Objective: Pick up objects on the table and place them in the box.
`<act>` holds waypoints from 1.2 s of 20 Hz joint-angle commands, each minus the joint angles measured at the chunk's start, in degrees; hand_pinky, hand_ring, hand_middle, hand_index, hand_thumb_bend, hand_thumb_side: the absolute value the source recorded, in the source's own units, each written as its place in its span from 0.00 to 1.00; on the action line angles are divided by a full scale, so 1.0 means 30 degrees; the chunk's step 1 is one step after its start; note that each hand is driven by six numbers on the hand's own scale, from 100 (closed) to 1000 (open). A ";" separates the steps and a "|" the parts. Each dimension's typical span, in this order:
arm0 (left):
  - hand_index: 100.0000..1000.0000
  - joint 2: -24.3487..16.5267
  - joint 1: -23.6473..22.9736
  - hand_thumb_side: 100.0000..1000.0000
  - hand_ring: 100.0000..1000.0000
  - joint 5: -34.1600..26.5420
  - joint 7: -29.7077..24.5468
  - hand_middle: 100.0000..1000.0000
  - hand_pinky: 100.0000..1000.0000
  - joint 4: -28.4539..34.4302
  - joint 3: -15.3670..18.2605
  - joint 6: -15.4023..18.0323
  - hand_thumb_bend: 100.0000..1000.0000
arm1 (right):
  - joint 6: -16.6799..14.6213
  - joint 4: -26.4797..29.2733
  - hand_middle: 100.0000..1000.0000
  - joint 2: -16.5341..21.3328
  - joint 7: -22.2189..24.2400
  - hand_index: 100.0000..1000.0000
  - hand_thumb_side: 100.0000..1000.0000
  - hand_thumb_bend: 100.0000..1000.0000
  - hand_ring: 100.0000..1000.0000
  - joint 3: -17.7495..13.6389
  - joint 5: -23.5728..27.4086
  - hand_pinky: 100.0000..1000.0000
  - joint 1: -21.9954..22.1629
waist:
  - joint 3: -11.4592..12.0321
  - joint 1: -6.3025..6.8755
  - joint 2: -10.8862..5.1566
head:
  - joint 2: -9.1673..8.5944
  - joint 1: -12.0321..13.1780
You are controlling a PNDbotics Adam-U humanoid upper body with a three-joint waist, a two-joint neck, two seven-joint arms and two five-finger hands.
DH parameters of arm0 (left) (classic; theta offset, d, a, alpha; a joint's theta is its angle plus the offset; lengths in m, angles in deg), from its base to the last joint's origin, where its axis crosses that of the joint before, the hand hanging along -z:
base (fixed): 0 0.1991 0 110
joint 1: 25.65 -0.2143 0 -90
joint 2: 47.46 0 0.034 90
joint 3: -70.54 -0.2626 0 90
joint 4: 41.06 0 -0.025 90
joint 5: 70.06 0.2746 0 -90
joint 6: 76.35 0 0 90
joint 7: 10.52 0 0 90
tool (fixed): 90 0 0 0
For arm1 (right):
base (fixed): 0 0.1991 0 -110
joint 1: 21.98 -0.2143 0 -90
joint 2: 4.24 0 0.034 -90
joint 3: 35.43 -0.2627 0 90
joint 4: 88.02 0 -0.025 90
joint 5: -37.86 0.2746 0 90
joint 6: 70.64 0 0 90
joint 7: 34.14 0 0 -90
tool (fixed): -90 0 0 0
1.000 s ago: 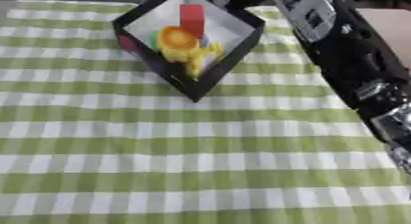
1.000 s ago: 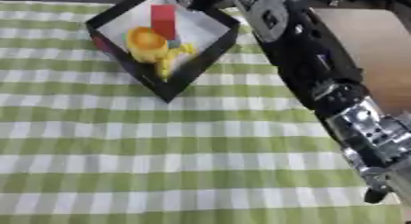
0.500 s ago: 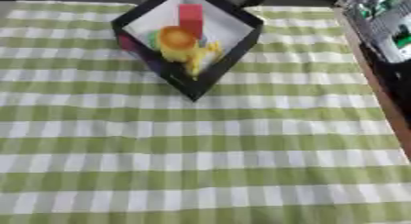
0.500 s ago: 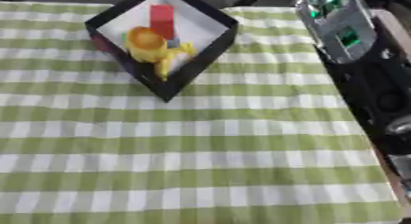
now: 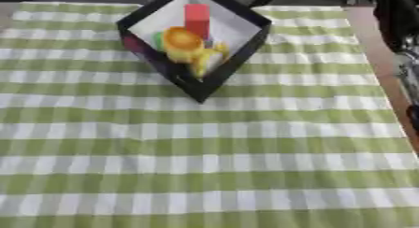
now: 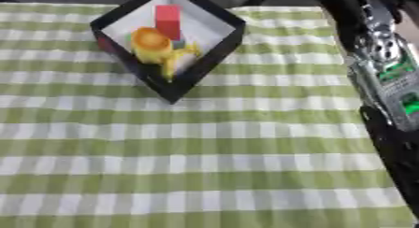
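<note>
- The right arm (image 6: 380, 68) runs down the right edge of the right eye view, black with a silver section and green spots on it. Its hand is cut off by the frame, so whether the fingers are spread, narrowed or holding anything cannot be told.
- In the left eye view only a dark, blurred strip of that arm shows at the right edge.
- The left hand shows in neither view.
- The box (image 5: 237, 52) stands at the far centre-left of the table, turned so that one corner points toward the robot. Its walls are black outside and white inside. Its far corner is cut off by the top edge of the frame.
- Inside the box: a red block (image 5: 196, 17) standing upright toward the far side; an orange rounded object (image 5: 182, 38) in front of it; a yellow object (image 5: 206, 56) touching the orange one on the near-right side, its shape too blurred to name.
- A sliver of green (image 5: 158, 39) shows just left of the orange object, mostly hidden behind it; its form cannot be made out.
- A dark red patch (image 5: 133, 42) shows at the box's left outer wall; what it is cannot be told.
- The table is covered by a green and white checked cloth (image 5: 205, 166). A bare brown table edge (image 5: 372, 45) shows beside the cloth on the right, near the arm.
</note>
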 commanded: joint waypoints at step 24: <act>0.79 0.0044 0.0001 0.69 0.74 -0.1018 -0.0239 0.73 0.81 -0.1730 0.0148 0.0118 0.20 | -0.2424 -0.1611 0.63 -0.1101 -0.0050 0.76 0.56 0.00 0.76 -0.0456 0.2983 0.83 0.3285 | -0.0079 0.0689 -0.0854 | 0.0198 -0.0018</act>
